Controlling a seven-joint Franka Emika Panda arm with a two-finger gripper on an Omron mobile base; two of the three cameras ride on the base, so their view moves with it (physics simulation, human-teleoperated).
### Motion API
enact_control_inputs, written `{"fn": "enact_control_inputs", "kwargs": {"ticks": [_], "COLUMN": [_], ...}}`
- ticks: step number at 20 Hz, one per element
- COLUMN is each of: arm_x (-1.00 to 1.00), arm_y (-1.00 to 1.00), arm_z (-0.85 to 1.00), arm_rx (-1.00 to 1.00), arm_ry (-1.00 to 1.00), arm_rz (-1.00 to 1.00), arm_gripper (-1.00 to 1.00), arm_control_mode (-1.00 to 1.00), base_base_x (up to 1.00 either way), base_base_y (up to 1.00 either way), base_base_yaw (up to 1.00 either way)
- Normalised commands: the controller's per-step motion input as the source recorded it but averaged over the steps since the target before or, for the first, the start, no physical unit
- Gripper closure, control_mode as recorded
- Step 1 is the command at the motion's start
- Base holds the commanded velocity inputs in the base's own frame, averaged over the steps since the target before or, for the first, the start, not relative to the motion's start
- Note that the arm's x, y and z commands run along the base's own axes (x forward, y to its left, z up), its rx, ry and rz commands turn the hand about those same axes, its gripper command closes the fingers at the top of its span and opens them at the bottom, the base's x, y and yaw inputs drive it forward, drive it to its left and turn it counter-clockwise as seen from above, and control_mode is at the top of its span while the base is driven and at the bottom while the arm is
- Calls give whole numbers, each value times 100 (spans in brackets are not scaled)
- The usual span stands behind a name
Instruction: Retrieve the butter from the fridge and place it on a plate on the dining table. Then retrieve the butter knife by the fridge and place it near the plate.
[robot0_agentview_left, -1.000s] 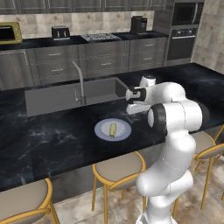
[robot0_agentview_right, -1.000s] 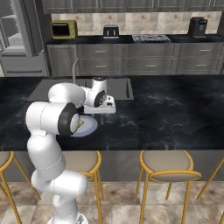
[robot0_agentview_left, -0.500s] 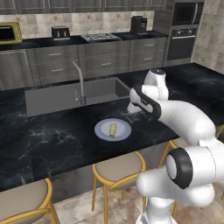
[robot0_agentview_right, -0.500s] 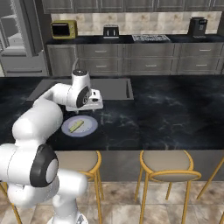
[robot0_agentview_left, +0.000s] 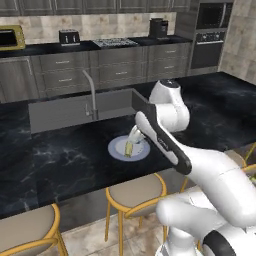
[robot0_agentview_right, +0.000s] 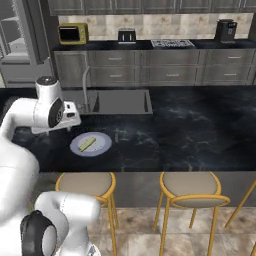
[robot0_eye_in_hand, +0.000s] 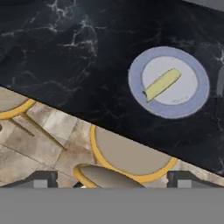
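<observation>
The gripper (robot0_eye_in_hand: 112, 177) stands wide open and holds nothing: in the hand view its two dark finger tips (robot0_eye_in_hand: 41, 178) sit far apart at the bottom, with only a stool seat and floor tiles between them. In the right base view the hand (robot0_agentview_right: 67, 116) hangs above the dining table (robot0_agentview_right: 200, 125), up and to the left of the plate (robot0_agentview_right: 91, 144) and clear of it, near the sink's front left corner. In the left base view the forearm crosses in front of the plate's (robot0_agentview_left: 116, 148) right side, so the finger tips cannot be made out there. The butter (robot0_eye_in_hand: 162, 84) lies flat on the middle of the plate (robot0_eye_in_hand: 135, 87), a pale yellow stick set slantwise, one end reaching the rim; it also shows in the left base view (robot0_agentview_left: 129, 148) and in the right base view (robot0_agentview_right: 87, 144). The plate rests on the black veined top close to the front edge, just in front of the built-in sink (robot0_agentview_right: 120, 101), whose faucet (robot0_agentview_left: 91, 95) rises at the basin's near rim. Round stools (robot0_agentview_right: 191, 185) with yellow frames stand on the tiled floor along the table's front edge, one almost under the plate. Across the room a back counter (robot0_agentview_right: 150, 46) carries a yellow oven (robot0_agentview_right: 73, 34), a toaster (robot0_agentview_right: 127, 35) and a coffee machine (robot0_agentview_right: 226, 30), and the grey fridge (robot0_agentview_right: 20, 45) stands at its left end.
</observation>
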Motion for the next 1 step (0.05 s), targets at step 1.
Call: {"fn": "enact_control_inputs", "kwargs": {"ticks": [1], "arm_x": [-100], "arm_y": [100], "arm_z": [11], "arm_rx": [0], "arm_ry": [0], "arm_rz": [22], "arm_gripper": [-100], "arm_control_mode": [-100], "base_base_x": [0], "base_base_y": [0], "base_base_yaw": [0]}}
